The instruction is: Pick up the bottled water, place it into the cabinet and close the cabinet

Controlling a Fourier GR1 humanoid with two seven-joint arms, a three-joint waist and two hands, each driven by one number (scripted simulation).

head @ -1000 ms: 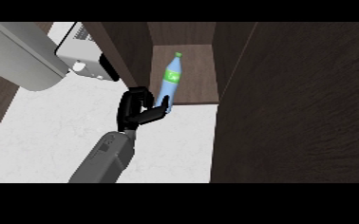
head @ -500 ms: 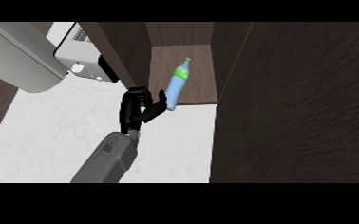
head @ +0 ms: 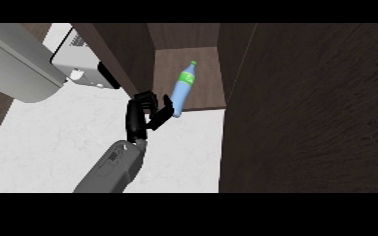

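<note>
Placing step: left hand [head: 142,117], fingers curled beside base of blue plastic water bottle with green cap [head: 184,87], bottle tilted into open dark-wood cabinet [head: 198,97] just beyond fingers. Next move likely calls for spreading fingers.

Even, dim light leaves the dark cabinet door [head: 303,110] at 3 o'clock murky, the white counter [head: 66,140] at 8 o'clock brighter.
</note>
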